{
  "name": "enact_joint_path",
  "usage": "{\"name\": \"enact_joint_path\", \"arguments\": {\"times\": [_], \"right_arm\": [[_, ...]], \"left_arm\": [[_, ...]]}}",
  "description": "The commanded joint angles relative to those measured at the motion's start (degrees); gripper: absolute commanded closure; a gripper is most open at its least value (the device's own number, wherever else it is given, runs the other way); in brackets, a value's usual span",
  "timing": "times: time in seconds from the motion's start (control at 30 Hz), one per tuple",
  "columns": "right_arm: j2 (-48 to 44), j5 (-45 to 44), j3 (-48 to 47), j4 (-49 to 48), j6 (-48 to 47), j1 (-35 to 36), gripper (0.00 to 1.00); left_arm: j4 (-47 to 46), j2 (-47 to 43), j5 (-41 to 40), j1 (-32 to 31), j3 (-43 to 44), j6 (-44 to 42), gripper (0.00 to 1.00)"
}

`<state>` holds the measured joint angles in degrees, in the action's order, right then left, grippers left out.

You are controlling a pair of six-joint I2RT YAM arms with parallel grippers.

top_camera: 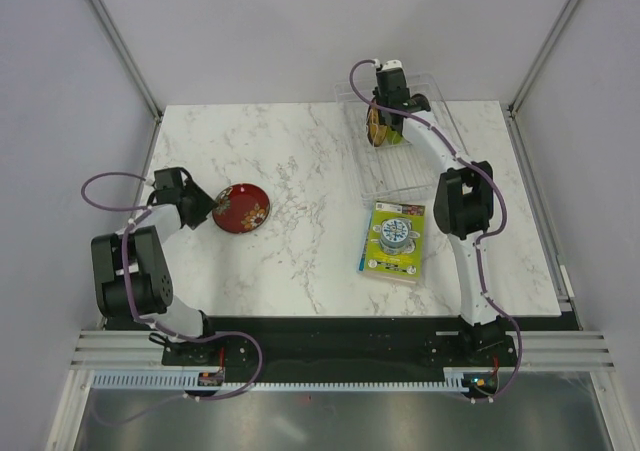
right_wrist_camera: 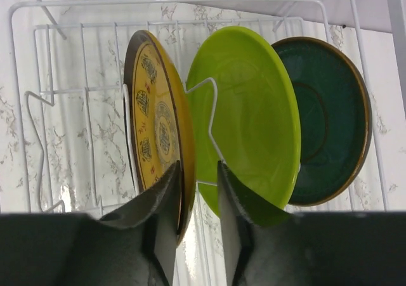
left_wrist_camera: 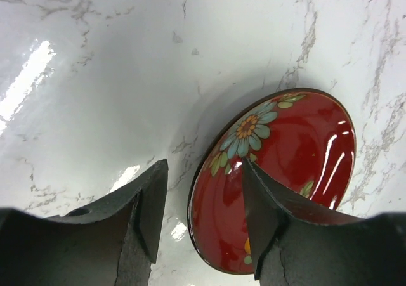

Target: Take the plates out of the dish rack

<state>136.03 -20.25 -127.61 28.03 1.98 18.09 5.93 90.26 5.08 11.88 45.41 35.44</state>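
Over the white marbled table [top_camera: 300, 161], boxed in by pale lilac walls [top_camera: 300, 31], the left gripper [top_camera: 205, 209] is hovering at the red plate [top_camera: 241, 208], already unloaded, while the right gripper [top_camera: 388, 111] is reaching into the dish rack [top_camera: 415, 161]; a green-yellow package [top_camera: 393, 239] is lying nearby. At the left wrist, the fingers [left_wrist_camera: 146, 216] are standing apart, holding nothing, with the plate flat beneath one. At the right wrist, the fingers [right_wrist_camera: 162, 203] are straddling the golden-yellow plate [right_wrist_camera: 155, 121], a gap showing, beside the lime green plate [right_wrist_camera: 254, 121] and teal plate [right_wrist_camera: 330, 121], all upright. Next, seemingly: pinching that rim and lifting straight out.
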Motion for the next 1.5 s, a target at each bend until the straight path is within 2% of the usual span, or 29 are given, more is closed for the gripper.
{"name": "enact_joint_path", "arguments": {"times": [0.0, 0.07, 0.13, 0.23, 0.33, 0.47, 0.7, 0.9, 1.0, 1.03, 1.13, 1.17, 1.2, 1.3, 1.4, 1.47], "right_arm": [[0.6, -2.2, -3.5, -0.7, -3.2, -0.2, 0.69], [0.6, -2.2, -3.7, -0.8, -3.8, -0.1, 0.85], [0.3, -2.0, -3.6, -1.0, -4.3, 0.0, 0.89], [-0.6, -3.1, -3.2, -1.6, -5.1, 0.7, 0.91], [-2.3, -8.4, -1.6, -3.7, -6.8, 2.4, 0.94], [-3.8, -23.9, 0.2, -9.3, -14.0, 6.8, 0.98], [-5.9, -40.2, 3.2, -17.9, -21.5, 10.5, 1.00], [-14.8, -40.8, 11.2, -22.8, -19.9, 11.0, 1.00], [-19.7, -37.6, 13.0, -18.6, -15.8, 11.4, 1.00], [-21.1, -34.6, 13.7, -14.4, -11.4, 11.5, 1.00], [-26.9, -22.5, 16.8, -8.2, -4.8, 11.6, 1.00], [-28.3, -15.0, 17.7, -7.2, -2.2, 11.7, 1.00], [-30.7, -10.6, 18.6, -6.1, 1.6, 11.6, 1.00], [-34.8, 5.8, 24.8, -5.4, 9.2, 11.5, 1.00], [-36.7, 19.4, 29.0, -6.8, 16.5, 11.6, 1.00], [-37.3, 24.3, 31.6, -10.3, 19.8, 12.0, 1.00]], "left_arm": [[1.6, -5.7, -4.6, 0.1, 0.8, -1.9, 0.43], [1.5, -8.2, -4.7, 0.1, 0.8, -1.8, 0.43], [1.6, -10.5, -4.4, 0.1, 1.0, -1.9, 0.43], [1.6, -12.3, -3.8, 0.0, 1.3, -2.0, 0.43], [2.0, -13.6, -2.9, -0.2, 1.9, -2.1, 0.43], [2.4, -14.7, -3.1, -1.6, 2.2, -2.7, 0.42], [3.4, -16.1, -2.4, -2.8, 3.0, -3.3, 0.42], [3.8, -17.0, -1.0, -3.4, 3.8, -3.8, 0.41], [3.6, -17.2, 0.9, -3.4, 4.2, -4.2, 0.40], [3.3, -17.2, 1.9, -3.6, 4.3, -4.3, 0.40], [0.6, -16.9, 7.4, -3.8, 4.3, -4.4, 0.39], [-0.6, -16.6, 9.1, -3.8, 4.2, -4.3, 0.39], [-3.8, -16.6, 13.9, -3.9, 3.5, -4.3, 0.39], [-10.1, -15.5, 22.2, -4.1, 2.6, -2.9, 0.38], [-14.6, -15.0, 26.7, -5.2, 1.8, -1.1, 0.38], [-16.5, -14.9, 27.9, -5.7, 1.3, 0.6, 0.37]]}}
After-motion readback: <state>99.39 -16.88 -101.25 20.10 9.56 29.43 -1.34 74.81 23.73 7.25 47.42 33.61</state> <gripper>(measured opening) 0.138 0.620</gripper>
